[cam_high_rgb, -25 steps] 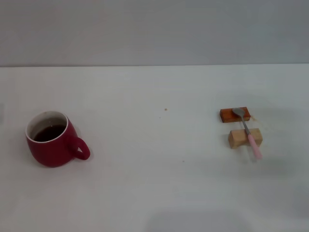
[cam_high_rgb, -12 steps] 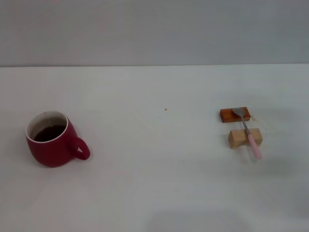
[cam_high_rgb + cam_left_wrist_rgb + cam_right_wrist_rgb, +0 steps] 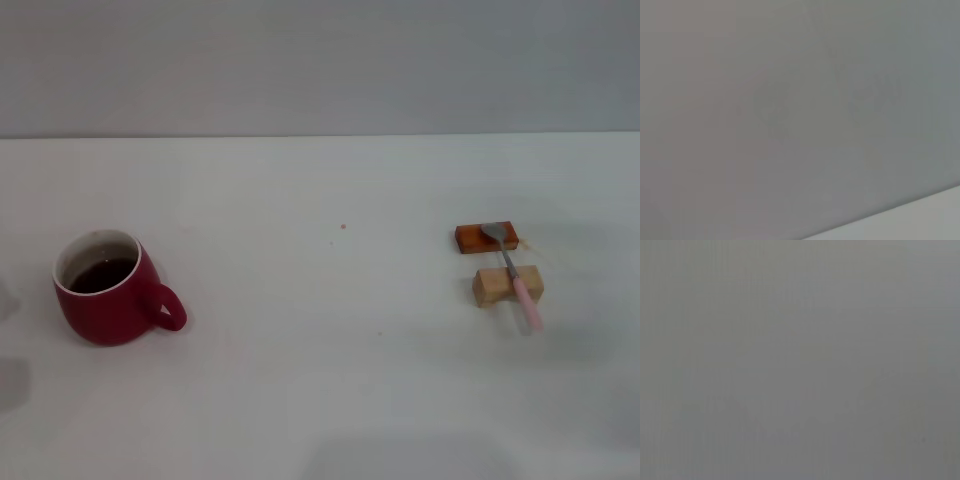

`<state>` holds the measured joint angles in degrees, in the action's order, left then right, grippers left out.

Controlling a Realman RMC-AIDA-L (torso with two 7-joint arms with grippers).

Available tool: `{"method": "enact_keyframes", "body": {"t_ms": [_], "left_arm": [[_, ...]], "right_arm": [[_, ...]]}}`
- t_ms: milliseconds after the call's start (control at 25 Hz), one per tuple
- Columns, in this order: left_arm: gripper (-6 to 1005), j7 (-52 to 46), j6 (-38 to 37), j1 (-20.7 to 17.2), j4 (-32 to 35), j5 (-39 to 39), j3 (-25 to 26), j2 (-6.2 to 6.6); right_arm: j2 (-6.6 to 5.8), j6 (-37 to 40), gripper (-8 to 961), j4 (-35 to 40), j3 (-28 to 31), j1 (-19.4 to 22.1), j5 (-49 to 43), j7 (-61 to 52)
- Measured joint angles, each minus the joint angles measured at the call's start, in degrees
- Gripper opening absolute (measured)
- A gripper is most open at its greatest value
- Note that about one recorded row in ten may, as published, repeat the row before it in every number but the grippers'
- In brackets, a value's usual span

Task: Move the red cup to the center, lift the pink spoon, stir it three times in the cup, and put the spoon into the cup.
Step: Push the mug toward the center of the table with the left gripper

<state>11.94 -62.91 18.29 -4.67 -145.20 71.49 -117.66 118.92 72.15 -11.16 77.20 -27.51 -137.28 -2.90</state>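
The red cup (image 3: pixel 108 290) stands on the white table at the left in the head view, with dark liquid inside and its handle turned to the right. The pink spoon (image 3: pixel 512 272) lies at the right across two wooden blocks, its silver bowl on the far orange-brown block (image 3: pixel 486 237) and its pink handle over the near tan block (image 3: pixel 508 286). Neither gripper shows in any view. Both wrist views show a plain grey surface, the left also a pale strip at the lower right.
The white table (image 3: pixel 330 340) runs from the cup to the blocks and meets a grey wall at the back. A faint grey shadow lies at the table's left edge (image 3: pixel 12 380).
A faint shadow has appeared at the left edge of the table in the head view. The cup, spoon and blocks have not moved.
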Motion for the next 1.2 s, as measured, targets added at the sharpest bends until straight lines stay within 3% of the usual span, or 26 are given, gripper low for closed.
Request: {"method": "enact_keyframes", "body": {"t_ms": [80,400,1200], "left_arm": [[-2,0.1,0.1,0.4,0.0,-0.3,-0.6,-0.01],[-2,0.3,1.3,1.4,0.1,-0.9,-7.2,-0.22],[-1,2.5,3.2,2.3,-2.1,-0.8,-18.1,-0.65]], "right_arm": [[0.0,0.0,803,0.0,0.0,0.0,0.0,0.0],[0.0,0.0,803,-0.1,0.1,0.2,0.0,0.0],[-0.27,0.0,803,0.3,0.1,0.1,0.0,0.0]]}}
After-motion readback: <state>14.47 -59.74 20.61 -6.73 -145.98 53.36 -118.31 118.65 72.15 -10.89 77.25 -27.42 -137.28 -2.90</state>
